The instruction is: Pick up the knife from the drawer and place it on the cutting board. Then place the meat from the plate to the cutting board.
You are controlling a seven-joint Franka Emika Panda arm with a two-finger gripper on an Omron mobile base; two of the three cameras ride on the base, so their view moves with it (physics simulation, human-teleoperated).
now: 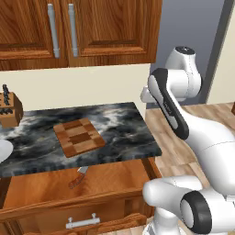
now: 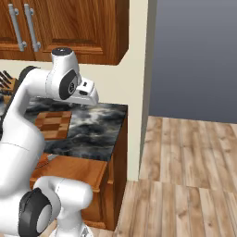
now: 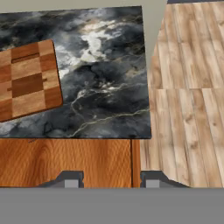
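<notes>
The knife (image 1: pixel 78 178), with a reddish-brown handle and a short silver blade, lies in the open drawer (image 1: pixel 55 186) below the counter's front edge. The checkered wooden cutting board (image 1: pixel 79 137) lies bare on the dark marble counter, also seen as the board (image 3: pixel 27 78) at the hand view's left. An edge of the white plate (image 1: pixel 3 149) shows at the far left; the meat is out of view. My gripper (image 3: pixel 111 180) is open with nothing between its fingertips, hanging high over the counter's right end and the drawer's (image 3: pixel 65 162) right corner, well right of the board.
A wooden knife block (image 1: pixel 9 108) with black handles stands at the counter's back left. Wall cabinets (image 1: pixel 69 27) hang above. The counter (image 1: pixel 124 128) ends at a wall corner, with wooden floor (image 2: pixel 185 162) to the right. My own arm (image 1: pixel 183 124) fills the right side.
</notes>
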